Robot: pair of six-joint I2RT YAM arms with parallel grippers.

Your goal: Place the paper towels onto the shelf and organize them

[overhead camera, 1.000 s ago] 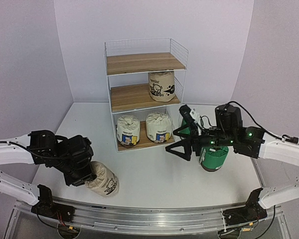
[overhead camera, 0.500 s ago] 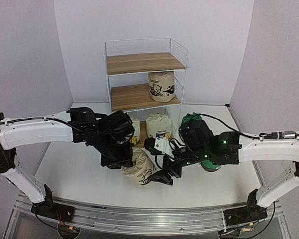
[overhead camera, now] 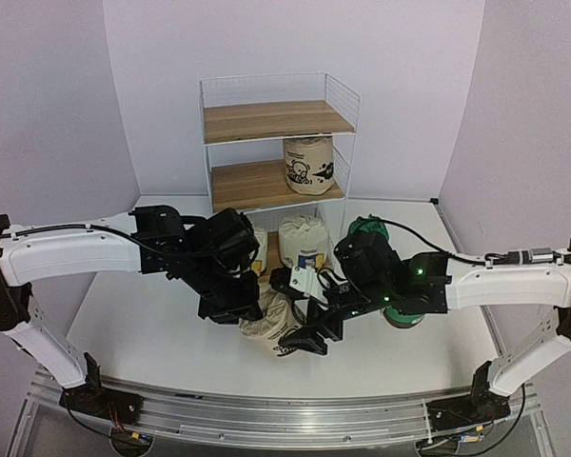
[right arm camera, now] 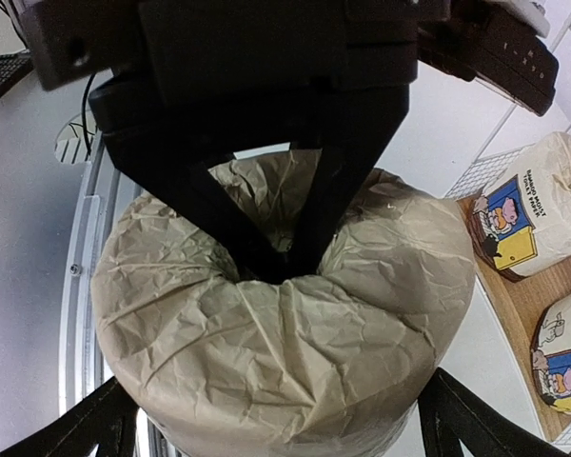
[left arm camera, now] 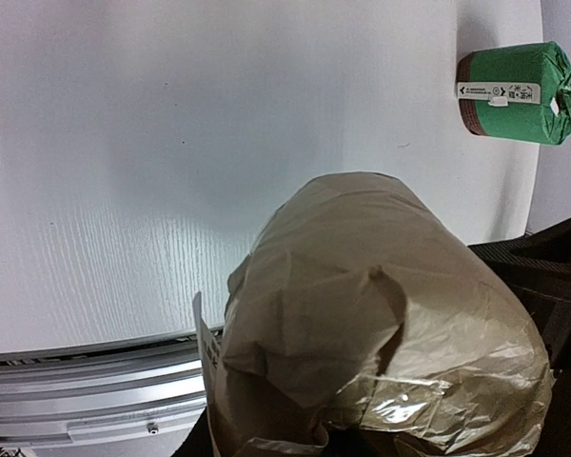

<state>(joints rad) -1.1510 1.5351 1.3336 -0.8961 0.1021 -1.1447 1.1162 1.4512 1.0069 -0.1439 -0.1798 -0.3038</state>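
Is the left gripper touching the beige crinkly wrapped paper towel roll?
Touching: the right wrist view shows the left gripper pinching the beige roll at its gathered top.

Left arm swung from near-left corner to table centre, bringing beige roll (overhead camera: 265, 328) along in left gripper (overhead camera: 242, 307). Right arm left its spot beside green rolls (overhead camera: 366, 228) at right and reached left to centre. Right gripper (overhead camera: 293, 312), a second ago clear of any roll, now has fingers spread either side of beige roll. In last half second left arm and roll edged slightly right, and right arm slightly left.
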